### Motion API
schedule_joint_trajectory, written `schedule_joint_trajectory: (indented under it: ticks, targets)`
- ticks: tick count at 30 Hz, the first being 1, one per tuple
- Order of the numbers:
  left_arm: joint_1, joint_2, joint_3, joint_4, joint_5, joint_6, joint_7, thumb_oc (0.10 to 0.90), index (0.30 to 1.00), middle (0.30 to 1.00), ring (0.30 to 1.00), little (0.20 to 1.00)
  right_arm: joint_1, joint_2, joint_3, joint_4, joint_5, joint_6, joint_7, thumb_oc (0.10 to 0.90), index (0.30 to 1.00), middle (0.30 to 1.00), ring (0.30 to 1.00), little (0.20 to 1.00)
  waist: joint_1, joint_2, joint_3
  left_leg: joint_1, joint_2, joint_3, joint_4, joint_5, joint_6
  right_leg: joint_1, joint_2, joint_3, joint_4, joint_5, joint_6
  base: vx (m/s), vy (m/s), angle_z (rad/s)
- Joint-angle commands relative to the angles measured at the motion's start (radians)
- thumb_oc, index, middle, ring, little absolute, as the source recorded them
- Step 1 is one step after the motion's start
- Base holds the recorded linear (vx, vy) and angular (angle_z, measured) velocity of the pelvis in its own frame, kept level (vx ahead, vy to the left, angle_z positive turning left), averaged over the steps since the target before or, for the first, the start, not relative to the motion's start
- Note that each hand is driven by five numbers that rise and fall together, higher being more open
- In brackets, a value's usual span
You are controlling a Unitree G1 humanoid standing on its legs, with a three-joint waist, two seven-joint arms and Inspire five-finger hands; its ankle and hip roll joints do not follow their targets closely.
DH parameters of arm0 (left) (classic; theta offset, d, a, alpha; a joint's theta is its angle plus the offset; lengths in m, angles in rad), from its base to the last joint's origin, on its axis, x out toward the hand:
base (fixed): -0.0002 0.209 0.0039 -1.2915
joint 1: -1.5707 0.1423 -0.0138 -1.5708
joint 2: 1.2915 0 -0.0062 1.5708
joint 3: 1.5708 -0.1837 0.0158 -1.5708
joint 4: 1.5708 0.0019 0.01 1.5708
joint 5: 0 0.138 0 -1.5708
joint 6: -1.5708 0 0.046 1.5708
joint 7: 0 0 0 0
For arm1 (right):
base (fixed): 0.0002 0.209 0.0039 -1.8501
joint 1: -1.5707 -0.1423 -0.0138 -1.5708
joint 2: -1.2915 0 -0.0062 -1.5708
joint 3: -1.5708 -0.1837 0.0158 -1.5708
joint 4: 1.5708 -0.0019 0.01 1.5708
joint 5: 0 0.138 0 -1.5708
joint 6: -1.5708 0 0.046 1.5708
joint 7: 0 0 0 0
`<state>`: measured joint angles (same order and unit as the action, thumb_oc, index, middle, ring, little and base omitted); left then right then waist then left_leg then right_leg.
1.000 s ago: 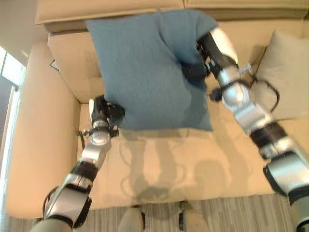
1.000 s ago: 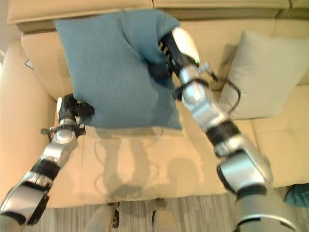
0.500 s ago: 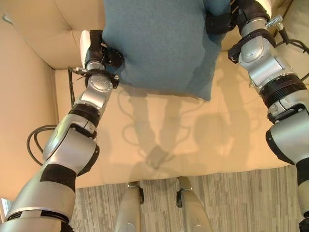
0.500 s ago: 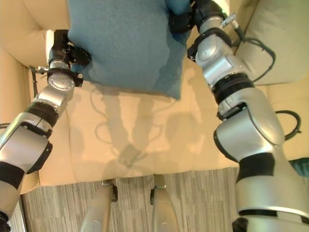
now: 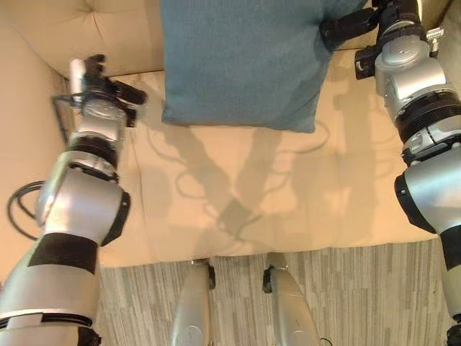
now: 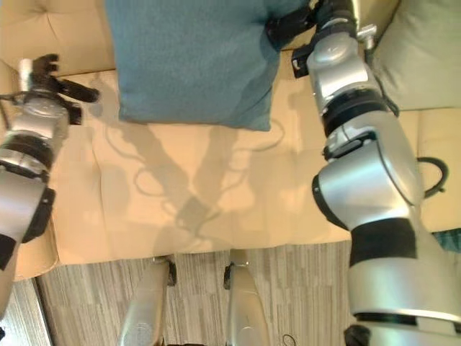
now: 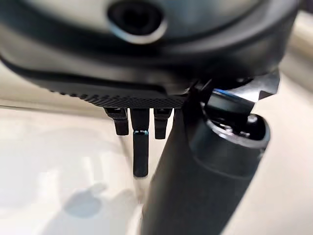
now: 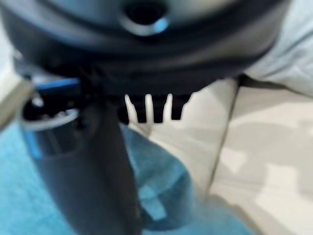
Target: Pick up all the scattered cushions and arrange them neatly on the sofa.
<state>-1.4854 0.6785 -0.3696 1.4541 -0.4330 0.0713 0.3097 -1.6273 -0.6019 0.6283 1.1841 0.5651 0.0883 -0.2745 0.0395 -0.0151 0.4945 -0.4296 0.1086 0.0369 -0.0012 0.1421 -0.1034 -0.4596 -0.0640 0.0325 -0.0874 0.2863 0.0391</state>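
A large blue cushion (image 5: 238, 61) stands on the tan sofa seat (image 5: 245, 187), leaning against the backrest (image 5: 108, 29). My right hand (image 5: 347, 21) is at the cushion's upper right edge, its thumb (image 8: 98, 166) lying on the blue fabric (image 8: 161, 200) and its fingers (image 8: 146, 110) straight over the sofa. My left hand (image 5: 108, 90) hovers above the seat, to the left of the cushion and apart from it. It is open and holds nothing. A pale beige cushion (image 6: 425, 50) leans at the sofa's right.
The sofa's left armrest (image 5: 21, 144) rises beside my left arm. Striped grey carpet (image 5: 346, 303) runs along the sofa's front edge. Something teal (image 6: 450, 241) lies on the floor at the far right.
My left hand has let go of the blue cushion's lower left corner and moved left. The cushion has settled onto the seat. The camera has tilted down.
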Motion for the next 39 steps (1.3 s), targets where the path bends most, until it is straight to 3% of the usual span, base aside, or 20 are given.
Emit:
schedule_joint_trajectory:
  ticks: [1, 4, 8, 9, 11, 16, 19, 20, 23, 24, 25, 28, 30, 31, 32, 33, 34, 35, 36, 39]
  targets:
    - [0.141, 0.114, -0.003, -0.087, -0.069, -0.107, 0.031, 0.8, 0.9, 0.9, 0.9, 0.9, 0.232, -0.025, -0.101, -0.23, 0.065, -0.168, -0.123, 0.8, 0.9, 0.9, 0.9, 0.9, 0.028, 0.033, -0.187, -0.026, 0.013, -0.031, -0.009, -0.024, -0.031, 0.068, -0.075, 0.028, 0.13, -0.293, 0.141, 0.04, -0.005, -0.12]
    - [0.43, 0.119, 0.157, -0.272, -0.02, -0.156, 0.037, 0.8, 0.9, 0.9, 0.9, 0.9, 0.607, -0.02, -0.453, -0.554, 0.064, -0.323, -0.153, 0.8, 0.9, 0.9, 0.9, 0.9, 0.022, 0.047, -0.199, 0.051, 0.014, -0.029, -0.017, -0.055, -0.025, 0.148, -0.081, 0.013, 0.121, -0.32, 0.136, 0.12, -0.026, 0.03]
    - [0.797, 0.009, 0.303, -0.392, -0.012, -0.163, -0.006, 0.8, 0.9, 0.9, 0.9, 0.9, 0.946, 0.116, -0.685, -0.722, 0.13, -0.395, -0.122, 0.8, 0.9, 0.9, 0.9, 0.9, 0.01, 0.049, -0.238, 0.123, 0.025, -0.019, -0.027, -0.069, -0.019, 0.211, -0.081, 0.001, 0.11, -0.327, 0.129, 0.1, -0.019, 0.01]
    - [0.825, 0.005, 0.309, -0.409, -0.008, -0.16, -0.003, 0.8, 0.9, 0.9, 0.9, 0.9, 0.97, 0.122, -0.683, -0.737, 0.127, -0.392, -0.123, 0.8, 0.9, 0.9, 0.9, 0.9, 0.008, 0.05, -0.247, 0.132, 0.026, -0.018, -0.031, -0.07, -0.019, 0.219, -0.081, 0.001, 0.108, -0.328, 0.129, 0.12, -0.048, 0.02]
    - [1.117, -0.129, 0.384, -0.486, 0.038, -0.163, -0.023, 0.8, 0.9, 0.9, 0.9, 0.9, 1.177, 0.16, -0.807, -0.764, 0.103, -0.394, -0.097, 0.8, 0.9, 0.9, 0.9, 0.9, -0.005, 0.047, -0.294, 0.202, 0.04, -0.013, -0.032, -0.089, -0.015, 0.273, -0.077, -0.007, 0.122, -0.35, 0.122, 0.12, -0.052, -0.06]
    - [1.313, -0.207, 0.446, -0.359, 0.062, -0.148, -0.071, 0.8, 0.9, 0.9, 0.9, 0.9, 1.272, 0.119, -0.886, -0.648, 0.092, -0.376, -0.071, 0.8, 0.9, 0.9, 0.9, 0.9, -0.013, 0.053, -0.349, 0.292, 0.061, -0.006, -0.009, -0.109, -0.014, 0.34, -0.051, -0.014, 0.189, -0.403, 0.11, 0.06, -0.069, -0.03]
    - [1.436, -0.247, 0.482, -0.292, 0.092, -0.142, -0.108, 0.8, 0.9, 0.9, 0.9, 0.9, 1.41, 0.091, -0.94, -0.616, 0.034, -0.336, -0.039, 0.8, 0.9, 0.9, 0.9, 0.9, -0.016, 0.055, -0.37, 0.348, 0.081, -0.014, 0.008, -0.101, -0.022, 0.403, -0.026, -0.025, 0.215, -0.436, 0.091, 0.0, -0.132, -0.02]
    - [1.456, -0.26, 0.494, -0.259, 0.099, -0.136, -0.123, 0.8, 0.9, 0.9, 0.9, 0.9, 1.45, 0.079, -0.953, -0.604, 0.008, -0.321, -0.038, 0.8, 0.9, 0.9, 0.9, 0.9, -0.018, 0.055, -0.376, 0.355, 0.084, -0.019, 0.003, -0.09, -0.026, 0.419, -0.018, -0.029, 0.213, -0.444, 0.085, -0.16, -0.111, 0.09]
    - [1.462, -0.306, 0.492, -0.202, 0.127, -0.137, -0.117, 0.8, 0.9, 0.9, 0.9, 0.9, 1.581, 0.096, -1.02, -0.516, -0.028, -0.313, -0.072, 0.8, 0.9, 0.9, 0.9, 0.9, -0.036, 0.068, -0.376, 0.308, 0.096, -0.024, -0.056, 0.076, -0.094, 0.455, -0.012, -0.082, 0.176, -0.445, 0.067, -0.32, -0.071, 0.25]
    - [1.455, -0.311, 0.504, -0.188, 0.112, -0.136, -0.121, 0.8, 0.9, 0.9, 0.9, 0.9, 1.585, 0.102, -1.019, -0.515, -0.026, -0.311, -0.072, 0.8, 0.9, 0.9, 0.9, 0.9, -0.043, 0.063, -0.375, 0.307, 0.093, -0.015, -0.057, 0.059, -0.088, 0.448, -0.019, -0.086, 0.172, -0.435, 0.065, -0.38, 0.012, 0.49]
    - [1.456, -0.32, 0.52, -0.147, 0.095, -0.132, -0.131, 0.8, 0.9, 0.9, 0.9, 0.9, 1.598, 0.123, -1.022, -0.509, 0.001, -0.305, -0.069, 0.8, 0.9, 0.9, 0.9, 0.9, -0.063, 0.052, -0.372, 0.32, 0.08, 0.003, -0.021, 0.006, -0.07, 0.435, -0.039, -0.092, 0.167, -0.413, 0.073, -0.43, 0.008, 0.37]
    - [1.48, -0.357, 0.535, -0.08, 0.14, -0.114, -0.121, 0.8, 0.9, 0.9, 0.9, 0.9, 1.649, 0.155, -1.028, -0.495, -0.003, -0.299, -0.065, 0.8, 0.9, 0.9, 0.9, 0.9, -0.113, 0.04, -0.393, 0.408, 0.029, -0.016, 0.164, -0.133, -0.05, 0.382, -0.075, -0.089, 0.148, -0.337, 0.081, -0.4, 0.049, 0.06]
    - [1.508, -0.387, 0.557, -0.031, 0.144, -0.094, -0.124, 0.8, 0.9, 0.9, 0.9, 0.9, 1.656, 0.172, -1.017, -0.489, -0.008, -0.291, -0.056, 0.8, 0.9, 0.9, 0.9, 0.9, -0.137, 0.051, -0.407, 0.51, -0.017, -0.111, 0.257, -0.198, -0.047, 0.323, -0.062, -0.046, 0.158, -0.3, 0.085, -0.28, 0.105, -0.4]
    - [1.508, -0.388, 0.558, -0.031, 0.144, -0.095, -0.124, 0.8, 0.9, 0.9, 0.9, 0.9, 1.656, 0.172, -1.016, -0.49, -0.008, -0.29, -0.057, 0.8, 0.9, 0.9, 0.9, 0.9, -0.139, 0.049, -0.409, 0.506, -0.02, -0.112, 0.257, -0.194, -0.047, 0.32, -0.065, -0.046, 0.157, -0.296, 0.086, -0.29, 0.128, -0.49]
    - [1.513, -0.41, 0.545, -0.015, 0.169, -0.082, -0.114, 0.8, 0.9, 0.9, 0.9, 0.9, 1.655, 0.184, -0.999, -0.505, -0.017, -0.292, -0.064, 0.8, 0.9, 0.9, 0.9, 0.9, -0.162, 0.055, -0.413, 0.569, -0.045, -0.176, 0.268, -0.218, -0.042, 0.265, -0.048, -0.005, 0.171, -0.271, 0.091, -0.39, 0.223, -0.48]
    - [1.517, -0.44, 0.53, 0.008, 0.2, -0.059, -0.091, 0.8, 0.9, 0.9, 0.9, 0.9, 1.672, 0.211, -0.989, -0.542, -0.015, -0.293, -0.069, 0.8, 0.9, 0.9, 0.9, 0.9, -0.198, 0.076, -0.424, 0.637, -0.043, -0.216, 0.215, -0.276, -0.01, 0.198, -0.018, 0.037, 0.189, -0.252, 0.113, -0.38, 0.226, -0.47]
    - [1.518, -0.441, 0.531, 0.009, 0.201, -0.059, -0.091, 0.8, 0.9, 0.9, 0.9, 0.9, 1.675, 0.212, -0.989, -0.546, -0.015, -0.292, -0.07, 0.8, 0.9, 0.9, 0.9, 0.9, -0.195, 0.078, -0.426, 0.638, -0.041, -0.212, 0.213, -0.277, -0.009, 0.196, -0.015, 0.04, 0.191, -0.254, 0.113, -0.33, 0.204, -0.73]
    - [1.511, -0.465, 0.52, 0.008, 0.218, -0.052, -0.081, 0.8, 0.9, 0.9, 0.9, 0.9, 1.68, 0.214, -0.982, -0.56, -0.024, -0.291, -0.073, 0.8, 0.9, 0.9, 0.9, 0.9, -0.205, 0.074, -0.426, 0.65, -0.057, -0.211, 0.181, -0.356, 0.015, 0.158, -0.01, 0.067, 0.198, -0.242, 0.126, -0.31, 0.152, -0.83]
    - [1.488, -0.484, 0.505, 0.018, 0.235, -0.049, -0.086, 0.8, 0.9, 0.9, 0.9, 0.9, 1.688, 0.249, -0.986, -0.571, -0.018, -0.294, -0.079, 0.8, 0.9, 0.9, 0.9, 0.9, -0.219, 0.049, -0.422, 0.638, -0.088, -0.189, 0.137, -0.444, 0.037, 0.141, -0.036, 0.099, 0.169, -0.205, 0.156, -0.47, 0.21, -0.91]
    - [1.475, -0.498, 0.489, 0.024, 0.258, -0.044, -0.088, 0.8, 0.9, 0.9, 0.9, 0.9, 1.687, 0.261, -0.976, -0.572, -0.041, -0.269, -0.094, 0.8, 0.9, 0.9, 0.9, 0.9, -0.214, 0.037, -0.403, 0.617, -0.107, -0.148, 0.119, -0.454, 0.054, 0.121, -0.065, 0.097, 0.114, -0.182, 0.179, -0.34, 0.101, -0.63]
